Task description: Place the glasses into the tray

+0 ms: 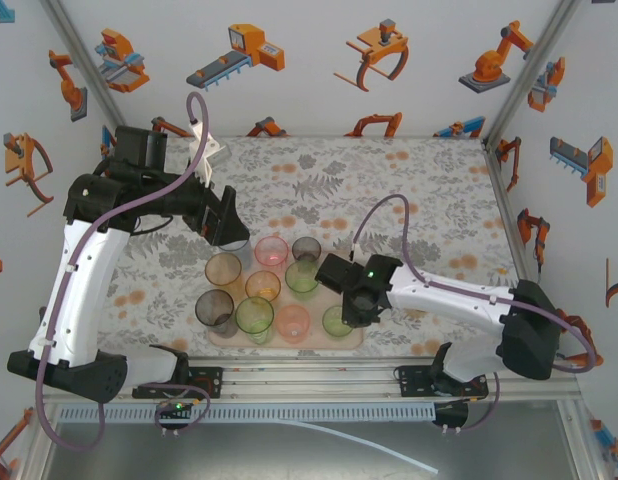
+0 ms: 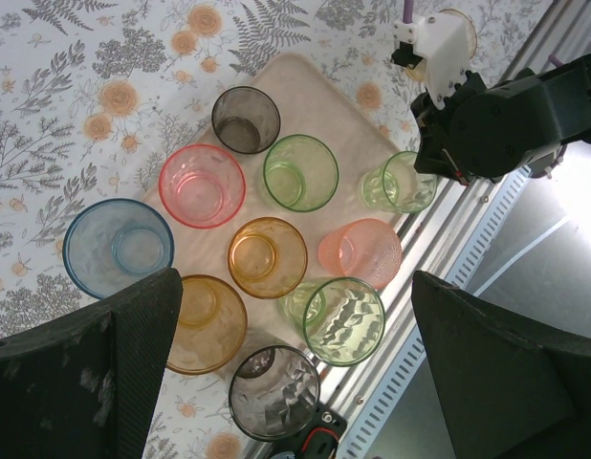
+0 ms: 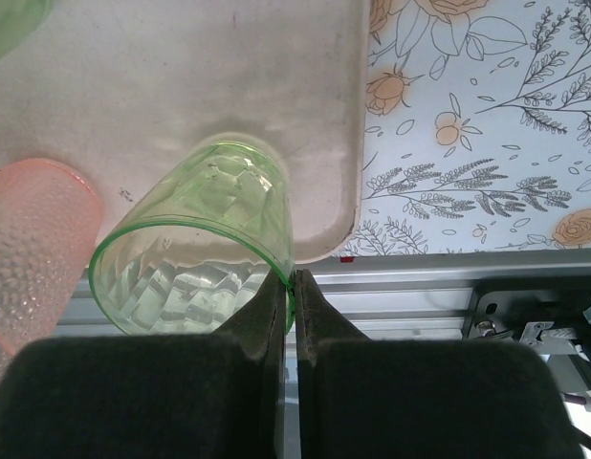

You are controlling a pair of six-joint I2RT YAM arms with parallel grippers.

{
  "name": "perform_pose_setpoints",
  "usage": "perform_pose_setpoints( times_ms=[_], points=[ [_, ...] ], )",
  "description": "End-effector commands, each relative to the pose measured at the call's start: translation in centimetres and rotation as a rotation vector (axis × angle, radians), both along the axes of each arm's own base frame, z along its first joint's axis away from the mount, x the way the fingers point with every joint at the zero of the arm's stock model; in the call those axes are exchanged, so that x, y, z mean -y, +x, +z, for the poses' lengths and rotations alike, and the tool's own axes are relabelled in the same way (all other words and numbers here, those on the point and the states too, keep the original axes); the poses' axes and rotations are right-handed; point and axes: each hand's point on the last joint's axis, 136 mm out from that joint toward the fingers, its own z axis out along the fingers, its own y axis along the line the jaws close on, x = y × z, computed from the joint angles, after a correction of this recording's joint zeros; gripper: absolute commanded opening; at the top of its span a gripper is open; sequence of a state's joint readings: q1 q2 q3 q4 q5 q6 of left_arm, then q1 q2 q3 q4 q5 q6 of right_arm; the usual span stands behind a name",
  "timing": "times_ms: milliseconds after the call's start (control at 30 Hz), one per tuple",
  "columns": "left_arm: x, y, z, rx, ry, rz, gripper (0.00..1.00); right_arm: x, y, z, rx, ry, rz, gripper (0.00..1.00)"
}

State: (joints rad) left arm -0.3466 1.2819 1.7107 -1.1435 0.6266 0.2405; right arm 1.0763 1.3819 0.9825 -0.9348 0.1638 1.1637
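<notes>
- The right end effector [image 3: 294, 285] was closed, pinching the rim of a green glass [image 3: 205, 229]; the glass's base rested on the near right corner of the pale pink tray [image 3: 343, 143].
- The left end effector [image 1: 227, 222] hung wide open above the tray's far left corner; a blue glass [image 2: 119, 247] stood beneath it, inside the tray.
- The other glasses stood inside the tray; the left arm was the nearer one to the blue glass.
</notes>
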Motion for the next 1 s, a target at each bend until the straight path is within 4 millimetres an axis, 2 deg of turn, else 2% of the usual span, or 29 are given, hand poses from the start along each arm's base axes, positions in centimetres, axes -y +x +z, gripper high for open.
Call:
perform_pose_setpoints(
  times_ms=[0, 300, 667, 967],
  points=[
    [0.3, -0.5, 0.7, 0.004, -0.028, -0.016, 0.97, 0.4, -0.4, 0.2, -0.002, 0.007, -0.024, 0.06],
    [0.3, -0.4, 0.7, 0.005, -0.028, -0.014, 0.97, -0.5, -0.6, -0.2, -0.015, 0.020, -0.009, 0.06],
    [0.3, -0.5, 0.7, 0.006, -0.028, -0.016, 0.97, 0.4, -1.1, -0.9, -0.025, -0.018, -0.012, 0.09],
    [0.3, -0.6, 0.9, 0.010, -0.030, -0.015, 0.97, 0.3, -1.0, -0.9, -0.022, -0.020, -0.013, 0.17]
  ],
)
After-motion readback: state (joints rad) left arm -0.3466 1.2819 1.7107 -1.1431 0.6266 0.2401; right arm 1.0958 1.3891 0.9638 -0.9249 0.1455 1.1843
